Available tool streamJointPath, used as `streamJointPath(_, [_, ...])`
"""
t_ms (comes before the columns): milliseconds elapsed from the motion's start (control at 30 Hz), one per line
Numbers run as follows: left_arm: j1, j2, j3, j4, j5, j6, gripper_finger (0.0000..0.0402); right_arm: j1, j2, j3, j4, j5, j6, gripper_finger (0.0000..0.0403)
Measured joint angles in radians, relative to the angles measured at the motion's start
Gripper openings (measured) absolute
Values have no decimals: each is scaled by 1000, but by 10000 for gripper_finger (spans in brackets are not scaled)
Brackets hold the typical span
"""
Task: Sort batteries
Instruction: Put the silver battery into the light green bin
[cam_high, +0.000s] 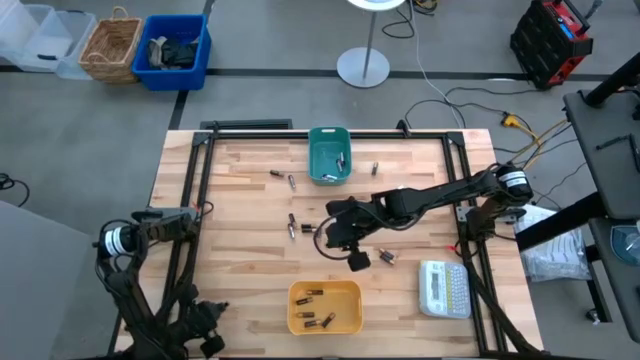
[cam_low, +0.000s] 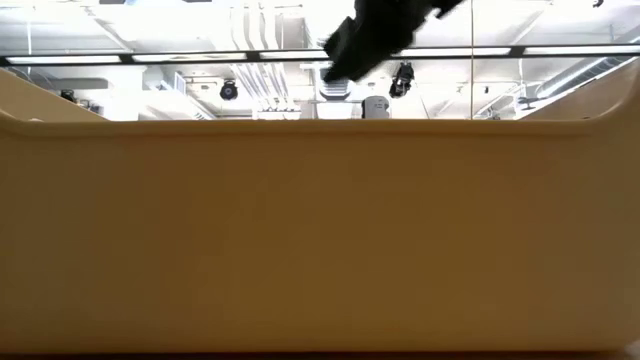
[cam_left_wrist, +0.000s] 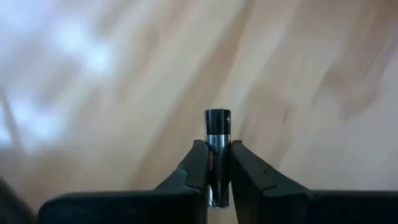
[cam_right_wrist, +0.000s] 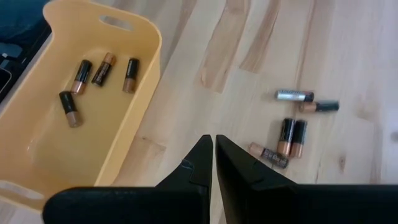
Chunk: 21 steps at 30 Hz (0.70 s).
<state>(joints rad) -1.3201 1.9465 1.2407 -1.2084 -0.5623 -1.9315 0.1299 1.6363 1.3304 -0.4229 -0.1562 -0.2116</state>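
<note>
Batteries, small dark-and-copper metal cylinders, lie loose mid-table; four more sit in the yellow plastic bin at the near edge. Right claw, clenched and empty, hovers between them. Left claw, at the table's left edge, grips one black-and-silver battery.

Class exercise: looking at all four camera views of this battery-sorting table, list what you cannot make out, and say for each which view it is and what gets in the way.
- Low view: the yellow bin's wall fills most of the picture and hides the whole tabletop.
- High view: the batteries are too small to tell their types; the contents of the teal bin are unclear.
- Left wrist view: the background is blurred; the left gripper covers the lower part of its held battery.
- Right wrist view: the right gripper hides the table below it.
</note>
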Motion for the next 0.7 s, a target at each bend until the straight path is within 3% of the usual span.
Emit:
streamJointPath(200, [34,-57,37,-221,-271,9,20,0,3,-18,351,0,-88,13])
streamJointPath(333, [71,-90,40,-282,-508,90,19,4,3,-52,543,1,-68,13])
streamJointPath(533, [174,-122,40,-288,-772,303,17,44,4,-113,742,1,-50,13])
streamJointPath(700, [225,-124,40,-288,-971,404,17,121,4,-124,777,3,-146,13])
